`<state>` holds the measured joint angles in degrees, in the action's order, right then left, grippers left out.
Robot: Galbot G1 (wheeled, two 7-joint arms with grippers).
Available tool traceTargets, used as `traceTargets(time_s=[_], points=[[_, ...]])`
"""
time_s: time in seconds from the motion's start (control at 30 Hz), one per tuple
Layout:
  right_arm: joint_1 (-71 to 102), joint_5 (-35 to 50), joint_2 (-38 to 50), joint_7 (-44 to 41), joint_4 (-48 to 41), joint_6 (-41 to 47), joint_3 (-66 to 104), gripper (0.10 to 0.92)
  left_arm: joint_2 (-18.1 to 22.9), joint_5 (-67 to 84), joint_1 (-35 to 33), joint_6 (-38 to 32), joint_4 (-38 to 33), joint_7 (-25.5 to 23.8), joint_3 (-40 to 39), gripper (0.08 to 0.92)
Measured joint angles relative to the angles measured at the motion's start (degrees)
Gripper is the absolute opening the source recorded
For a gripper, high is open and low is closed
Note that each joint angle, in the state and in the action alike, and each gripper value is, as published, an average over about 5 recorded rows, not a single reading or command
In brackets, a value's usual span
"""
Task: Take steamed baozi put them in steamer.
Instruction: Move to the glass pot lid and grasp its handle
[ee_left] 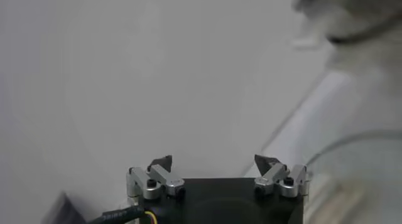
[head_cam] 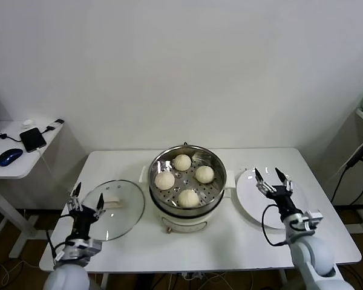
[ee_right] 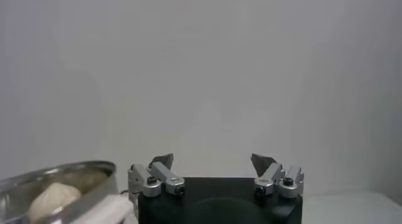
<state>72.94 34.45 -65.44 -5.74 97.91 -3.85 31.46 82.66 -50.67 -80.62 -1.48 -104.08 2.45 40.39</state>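
The steel steamer [head_cam: 158, 162] with a cream base stands mid-table. Several cream-white baozi lie on its perforated tray: one at the back [head_cam: 182, 162], one at the left [head_cam: 164, 180], one at the right [head_cam: 204, 174], one at the front [head_cam: 188, 197]. My right gripper [head_cam: 272, 177] is open and empty over the white plate [head_cam: 249, 194], right of the steamer. In the right wrist view the gripper [ee_right: 213, 160] points at the wall, with the steamer's rim [ee_right: 75, 168] and one baozi [ee_right: 53, 199] at the side. My left gripper [head_cam: 85, 197] is open and empty, above the left edge of the glass lid [head_cam: 122, 214].
The glass lid lies flat on the white table [head_cam: 230, 241] left of the steamer. The empty white plate lies on the right. A side desk at the far left holds a phone [head_cam: 32, 139] and a mouse [head_cam: 9, 156]. In the left wrist view my gripper [ee_left: 213, 161] faces the wall.
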Motion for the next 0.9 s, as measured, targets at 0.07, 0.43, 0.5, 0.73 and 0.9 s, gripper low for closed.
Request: traceTargets(time_s=[0.07,0.43,0.5,0.73,0.9], points=[[1.25,0.03,-0.12,0.59,0.30,-0.31,0.32,0.823,-1.09,-4.92,0.74,-1.03,2.19,0.90,-0.13,0.823],[3.79,-0.32,-1.23,2.39,0.24,-1.36,0.57,0.823,-4.06,-20.44,2.10,-2.61,10.41,3.39,-1.99,0.823],[3.94,-0.35,-1.40,2.56,0.00,-1.55,0.55,0.823,-4.09,-22.11,2.53,-2.52,11.28,3.17,-2.28,0.823],[4.40,-0.22,-1.55,2.92,-0.90,-2.24,0.60,0.823,-3.99,-26.69,4.48,-1.06,13.79,2.05,-2.79,0.823],[4.16,-0.07,-1.70,3.09,-1.80,-2.63,0.53,0.823,-3.56,-28.45,5.45,0.34,14.53,1.58,-3.35,0.823]])
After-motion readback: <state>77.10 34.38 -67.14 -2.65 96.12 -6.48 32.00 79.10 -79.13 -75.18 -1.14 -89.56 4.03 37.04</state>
